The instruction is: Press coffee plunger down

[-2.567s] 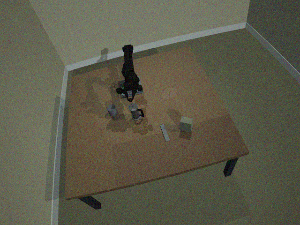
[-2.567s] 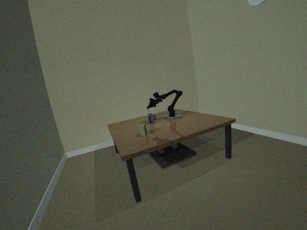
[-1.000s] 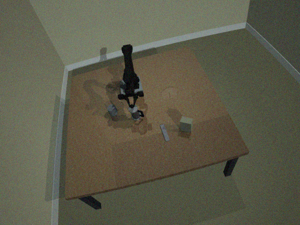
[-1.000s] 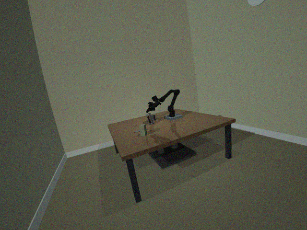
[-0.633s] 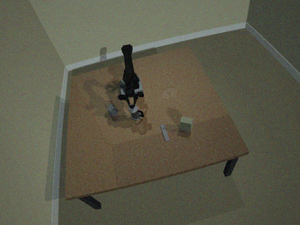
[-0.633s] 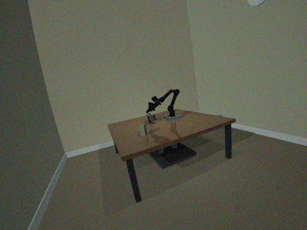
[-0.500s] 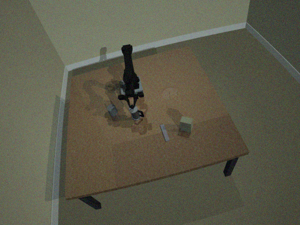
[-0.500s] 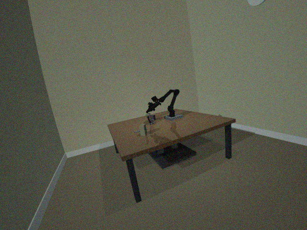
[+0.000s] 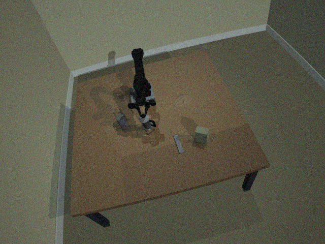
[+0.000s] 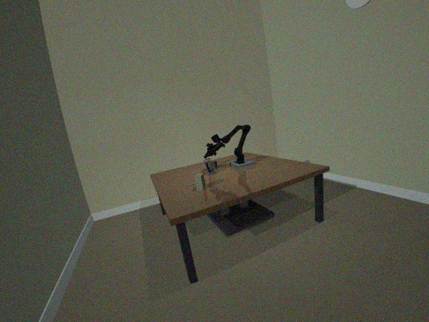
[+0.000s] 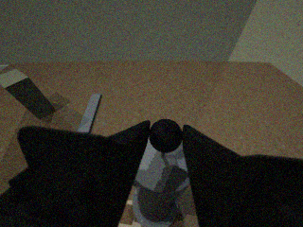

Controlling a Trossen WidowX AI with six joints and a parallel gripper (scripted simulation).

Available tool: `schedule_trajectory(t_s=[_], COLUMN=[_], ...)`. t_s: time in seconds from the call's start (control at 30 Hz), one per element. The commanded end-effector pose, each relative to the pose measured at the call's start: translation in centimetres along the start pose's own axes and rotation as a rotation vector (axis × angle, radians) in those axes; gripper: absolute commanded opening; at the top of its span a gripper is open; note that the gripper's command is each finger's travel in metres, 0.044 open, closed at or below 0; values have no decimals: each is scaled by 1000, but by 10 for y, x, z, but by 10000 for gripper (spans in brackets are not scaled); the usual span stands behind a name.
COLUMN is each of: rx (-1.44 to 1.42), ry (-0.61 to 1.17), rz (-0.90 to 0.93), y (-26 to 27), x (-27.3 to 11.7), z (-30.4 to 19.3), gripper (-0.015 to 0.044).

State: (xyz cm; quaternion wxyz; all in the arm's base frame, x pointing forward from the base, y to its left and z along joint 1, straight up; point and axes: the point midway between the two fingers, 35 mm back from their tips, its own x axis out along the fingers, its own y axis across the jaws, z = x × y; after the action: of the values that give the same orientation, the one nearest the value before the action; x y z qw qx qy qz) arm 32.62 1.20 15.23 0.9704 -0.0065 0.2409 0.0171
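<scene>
Between the fingers of the claw [image 11: 166, 134] sits the black plunger knob [image 11: 166, 135], gripped firmly. Off-axis force could tip or slide the coffee press [image 9: 147, 123], which stands upright on the tabletop [image 9: 157, 170] directly below. The contents of the press and of the grey can [image 9: 122, 121] beside it cannot be seen.

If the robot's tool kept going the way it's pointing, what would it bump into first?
Probably the coffee press itself. The tool is shut on the black plunger knob and points down toward the press body right below it, so that looks first in line. Depth is hard to judge.
</scene>
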Motion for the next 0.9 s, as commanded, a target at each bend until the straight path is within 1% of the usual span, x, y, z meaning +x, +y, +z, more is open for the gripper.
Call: schedule_trajectory(t_s=[0.0, 0.13, 0.53, 0.57, 0.7, 0.8, 0.87], rx=[0, 0, 0, 0, 0, 2, 4], ry=[2, 2, 2, 2, 4, 10, 16], rz=[0, 0, 0, 0, 0, -2, -4], y=[0, 0, 0, 0, 0, -1, -2], x=[0, 0, 0, 0, -5, -24, -45], z=[0, 0, 0, 0, 4, 19, 31], gripper=[114, 114, 429, 440, 440, 440, 440])
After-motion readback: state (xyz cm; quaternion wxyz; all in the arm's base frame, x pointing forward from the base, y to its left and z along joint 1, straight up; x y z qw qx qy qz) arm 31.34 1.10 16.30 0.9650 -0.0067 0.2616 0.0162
